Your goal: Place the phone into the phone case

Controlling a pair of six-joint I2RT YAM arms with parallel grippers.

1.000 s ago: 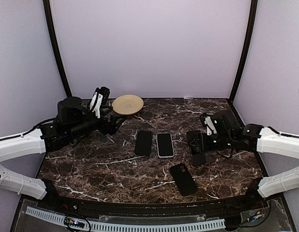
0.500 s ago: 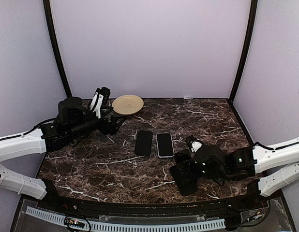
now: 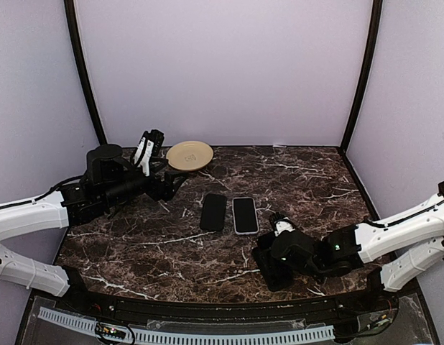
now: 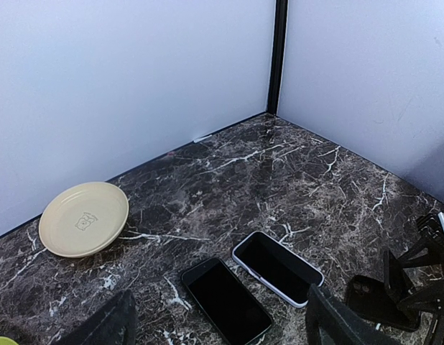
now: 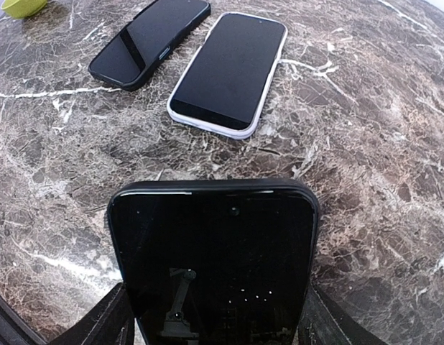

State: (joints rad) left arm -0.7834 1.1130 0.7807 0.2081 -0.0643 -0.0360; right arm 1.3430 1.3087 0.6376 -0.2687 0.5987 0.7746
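Note:
In the right wrist view a black phone [image 5: 215, 266] lies screen up between my right gripper's [image 5: 218, 327] fingers, which are shut on its long sides. Its own black frame rims its top edge and corners. The phone is tilted above the black phone case, not in it. From above, the right gripper [image 3: 271, 262] is low over the table's front middle and hides most of both. My left gripper [image 3: 146, 147] stands open at the back left, high off the table, with nothing between its fingers [image 4: 100, 327].
A bare black phone [image 3: 213, 212] and a phone in a white case [image 3: 245, 215] lie side by side at the table's middle. A cream plate [image 3: 190, 155] sits at the back left. A green object [image 5: 21, 6] shows at a frame corner.
My right gripper carried the phone from the middle right down and left over the black case near the front edge. The left arm has not moved.

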